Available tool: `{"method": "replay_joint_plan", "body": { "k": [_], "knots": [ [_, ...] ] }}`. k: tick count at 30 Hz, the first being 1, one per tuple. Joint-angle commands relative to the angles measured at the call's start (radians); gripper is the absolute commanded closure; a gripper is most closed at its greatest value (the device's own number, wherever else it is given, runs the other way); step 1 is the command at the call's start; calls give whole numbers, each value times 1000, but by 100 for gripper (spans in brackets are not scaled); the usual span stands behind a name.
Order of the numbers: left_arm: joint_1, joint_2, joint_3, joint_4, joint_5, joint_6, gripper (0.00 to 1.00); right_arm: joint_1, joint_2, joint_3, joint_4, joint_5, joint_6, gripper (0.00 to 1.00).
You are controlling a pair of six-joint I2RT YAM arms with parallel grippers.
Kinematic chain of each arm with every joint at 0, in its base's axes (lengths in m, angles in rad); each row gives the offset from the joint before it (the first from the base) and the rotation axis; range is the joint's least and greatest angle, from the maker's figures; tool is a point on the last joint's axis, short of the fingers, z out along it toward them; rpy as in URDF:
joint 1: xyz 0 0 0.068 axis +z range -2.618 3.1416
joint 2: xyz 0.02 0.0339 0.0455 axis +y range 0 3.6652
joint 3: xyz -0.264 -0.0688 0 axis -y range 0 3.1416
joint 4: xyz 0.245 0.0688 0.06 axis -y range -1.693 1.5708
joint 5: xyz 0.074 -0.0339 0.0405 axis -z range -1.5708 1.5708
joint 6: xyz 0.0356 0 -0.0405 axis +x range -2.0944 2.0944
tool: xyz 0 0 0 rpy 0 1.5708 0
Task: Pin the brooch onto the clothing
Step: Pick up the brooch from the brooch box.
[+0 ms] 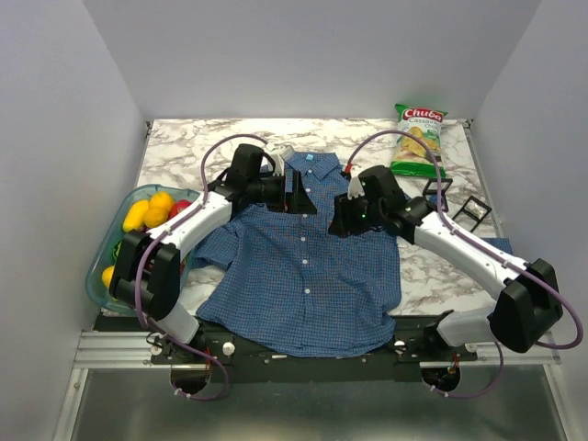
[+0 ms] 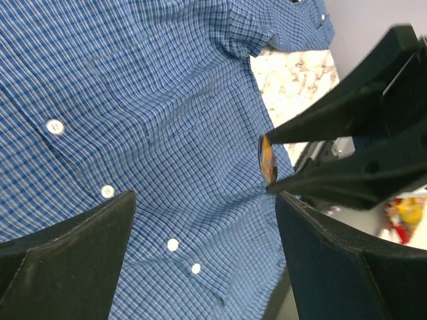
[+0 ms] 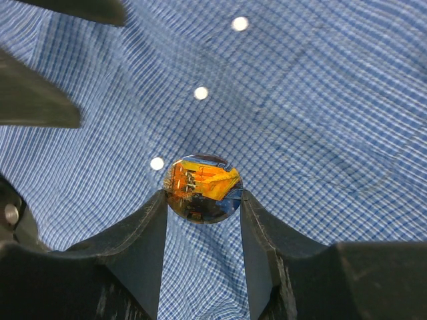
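Observation:
The blue checked shirt lies spread flat on the marble table, collar at the far end; it fills the left wrist view and the right wrist view. My right gripper is shut on a round brooch with an orange and dark blue picture, held by its edges well above the fabric beside the white buttons. The brooch shows edge-on in the left wrist view, between the right fingers. My left gripper is open over the button placket, nothing between its jaws. In the top view the two grippers sit close together over the shirt's chest.
A teal bin of yellow and red fruit stands at the left edge. A green chips bag lies at the back right. Two small black frames stand right of the shirt. Grey walls close in three sides.

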Motion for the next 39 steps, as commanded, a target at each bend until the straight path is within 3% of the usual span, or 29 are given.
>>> {"method": "replay_joint_plan", "body": {
  "k": [1, 10, 21, 27, 34, 39],
  "knots": [
    [-9, 22, -2, 14, 52, -31, 10, 42, -26, -8, 30, -12, -24, 76],
    [-58, 59, 14, -14, 79, -23, 25, 83, -14, 31, 18, 17, -35, 76],
    [-91, 79, -17, 75, 147, -98, 33, 106, 15, 63, 10, 34, -44, 76],
    [-99, 82, -23, 96, 164, -115, 49, 115, 23, 61, 10, 48, -46, 76],
    [-105, 93, -34, 122, 184, -144, 76, 117, 29, 54, 12, 80, -52, 75],
    [-105, 99, -43, 148, 201, -169, 86, 117, 38, 54, 13, 103, -55, 73]
  ]
}}
